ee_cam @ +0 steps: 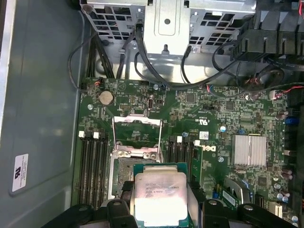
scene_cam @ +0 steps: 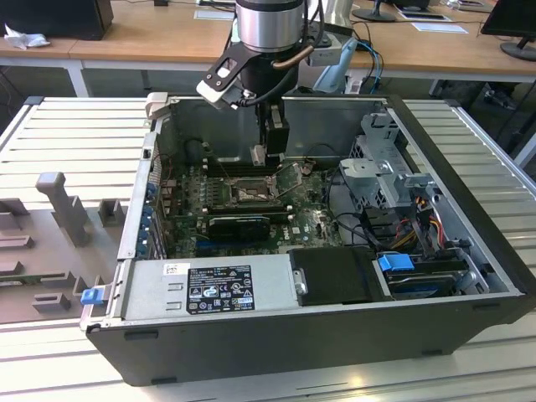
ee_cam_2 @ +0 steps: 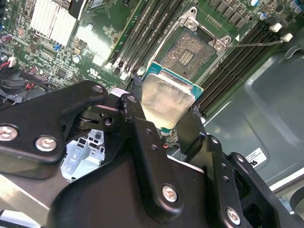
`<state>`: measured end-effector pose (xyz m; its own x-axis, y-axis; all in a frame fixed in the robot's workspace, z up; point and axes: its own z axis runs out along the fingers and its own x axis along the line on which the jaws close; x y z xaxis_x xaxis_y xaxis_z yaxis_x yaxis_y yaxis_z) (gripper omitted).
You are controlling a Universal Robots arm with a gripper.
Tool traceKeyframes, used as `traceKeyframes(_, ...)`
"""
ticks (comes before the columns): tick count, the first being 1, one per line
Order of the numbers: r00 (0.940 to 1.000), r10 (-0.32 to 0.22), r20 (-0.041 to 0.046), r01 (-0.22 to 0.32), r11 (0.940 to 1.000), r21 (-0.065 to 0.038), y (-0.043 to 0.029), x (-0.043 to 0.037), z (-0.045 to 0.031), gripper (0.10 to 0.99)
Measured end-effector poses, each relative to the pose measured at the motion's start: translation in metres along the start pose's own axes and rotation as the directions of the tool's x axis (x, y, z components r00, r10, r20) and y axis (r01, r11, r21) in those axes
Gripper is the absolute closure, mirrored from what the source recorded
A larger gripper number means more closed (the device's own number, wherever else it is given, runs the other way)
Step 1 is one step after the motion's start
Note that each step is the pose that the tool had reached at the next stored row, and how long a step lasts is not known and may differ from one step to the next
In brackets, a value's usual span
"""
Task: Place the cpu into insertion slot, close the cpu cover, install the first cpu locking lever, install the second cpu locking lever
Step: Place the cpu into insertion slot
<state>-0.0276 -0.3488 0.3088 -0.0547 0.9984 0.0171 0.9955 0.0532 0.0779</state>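
Note:
My gripper (scene_cam: pixel 259 156) hangs inside the open computer case, shut on the cpu (ee_cam_2: pixel 166 97), a flat silver-topped chip with a green edge. In both wrist views the black fingers (ee_cam_2: pixel 138 124) clamp the cpu on two opposite sides. The cpu (ee_cam: pixel 159 195) hovers just above and slightly to one side of the insertion slot (ee_cam_2: pixel 189 53), whose dark contact field lies bare. The cpu cover (ee_cam: pixel 137 130) stands swung open on the slot's right side in the exterior view. A thin locking lever (ee_cam_2: pixel 256 43) sticks out, released, beside the slot.
The green motherboard (scene_cam: pixel 311 219) has black memory slots (ee_cam: pixel 90 166) on both sides of the socket and a finned heatsink (ee_cam: pixel 249 150). Cables (ee_cam: pixel 156 71) and a metal drive cage (scene_cam: pixel 381 172) sit at the exterior view's right. The power supply (scene_cam: pixel 209 286) fills the front.

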Motion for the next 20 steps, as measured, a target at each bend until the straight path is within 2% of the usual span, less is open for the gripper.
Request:
traceKeyframes(10, 1.0000, 0.000, -0.0002, 0.000, 1.0000, 0.004, -0.0007, -0.0002, 0.0091, 0.553)
traceKeyframes(14, 1.0000, 0.001, -0.0005, -0.001, 1.0000, 0.004, -0.0014, 0.0005, 0.0185, 0.553)
traceKeyframes(18, 0.9984, 0.057, 0.0040, -0.057, 0.9984, 0.003, -0.0018, 0.0015, 0.0233, 0.553)
traceKeyframes(20, 0.9977, 0.067, 0.0049, -0.067, 0.9978, 0.003, -0.0020, 0.0017, 0.0242, 0.553)
